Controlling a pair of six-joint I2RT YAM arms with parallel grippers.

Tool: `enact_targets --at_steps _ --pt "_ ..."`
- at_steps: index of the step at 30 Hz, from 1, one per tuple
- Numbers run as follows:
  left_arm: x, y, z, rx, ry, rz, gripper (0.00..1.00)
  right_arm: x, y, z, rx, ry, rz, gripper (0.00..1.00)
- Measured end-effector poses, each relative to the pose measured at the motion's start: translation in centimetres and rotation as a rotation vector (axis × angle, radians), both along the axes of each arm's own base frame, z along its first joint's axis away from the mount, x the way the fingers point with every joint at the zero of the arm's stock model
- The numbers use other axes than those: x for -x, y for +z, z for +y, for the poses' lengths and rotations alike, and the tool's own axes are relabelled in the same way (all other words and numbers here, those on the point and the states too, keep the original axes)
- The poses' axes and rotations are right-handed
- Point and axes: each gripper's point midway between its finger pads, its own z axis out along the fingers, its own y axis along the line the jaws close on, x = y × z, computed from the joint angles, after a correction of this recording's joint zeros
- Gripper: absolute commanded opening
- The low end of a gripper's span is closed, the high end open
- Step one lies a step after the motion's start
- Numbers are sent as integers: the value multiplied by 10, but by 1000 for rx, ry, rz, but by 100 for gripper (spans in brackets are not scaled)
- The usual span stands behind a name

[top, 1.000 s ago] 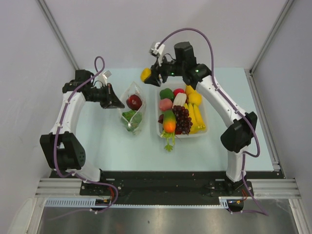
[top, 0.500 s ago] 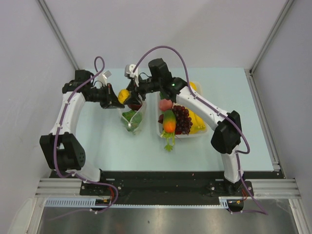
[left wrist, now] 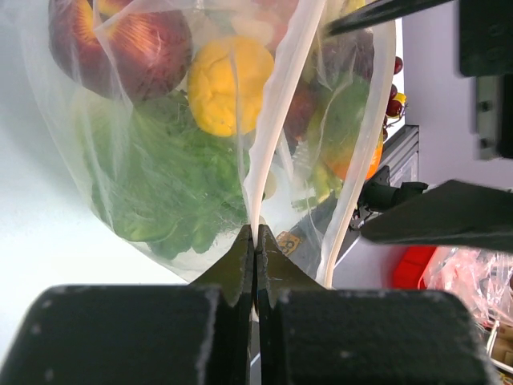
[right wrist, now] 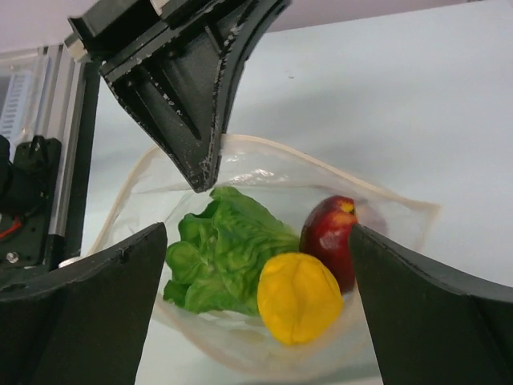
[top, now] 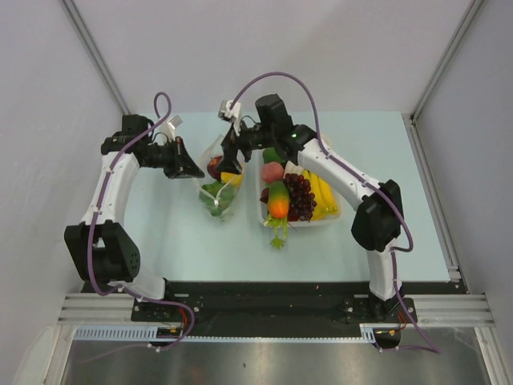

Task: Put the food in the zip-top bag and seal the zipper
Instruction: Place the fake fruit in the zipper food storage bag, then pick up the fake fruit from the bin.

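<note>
The zip-top bag (top: 218,200) lies open left of the tray. Inside it lie a green lettuce head (right wrist: 220,257), a dark red fruit (right wrist: 333,237) and a yellow fruit (right wrist: 298,297); the yellow fruit (top: 231,178) touches neither finger. My left gripper (top: 195,172) is shut on the bag's left rim, pinching the zipper (left wrist: 276,120) between its tips (left wrist: 256,234). My right gripper (top: 228,157) hangs just above the bag's mouth, open wide (right wrist: 258,241), nothing held. The left wrist view shows the lettuce (left wrist: 168,176), red fruit (left wrist: 120,48) and yellow fruit (left wrist: 226,84) through the plastic.
A white tray (top: 330,220) right of the bag holds a green-and-orange fruit, purple grapes (top: 299,196), bananas (top: 322,195), a pink fruit (top: 272,171) and a green piece (top: 274,154). The right arm reaches over the tray's far end.
My right gripper carried the yellow fruit from behind the tray leftward over the bag, then opened. The fruit now lies in the bag. The left gripper stayed put.
</note>
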Motion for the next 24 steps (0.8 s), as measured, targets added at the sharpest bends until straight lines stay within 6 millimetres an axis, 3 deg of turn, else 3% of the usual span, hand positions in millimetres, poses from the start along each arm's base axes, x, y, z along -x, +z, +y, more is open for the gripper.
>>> enact_targets --at_steps 3,8,13,17,20,24 --pt "0 0 0 0 0 0 0 -6 18 -23 0 -68 34 99" --pt "1 -1 0 0 0 2 0 -33 36 -96 23 -291 79 96" --pt "2 -3 0 0 0 9 0 -74 0 -182 110 -583 154 93" --pt "2 -3 0 0 0 9 0 -96 -43 -231 189 -761 243 92" --pt "2 -3 0 0 0 10 0 -106 -64 -253 217 -850 300 89" --pt "2 -3 0 0 0 10 0 -109 -82 -259 237 -919 357 88"
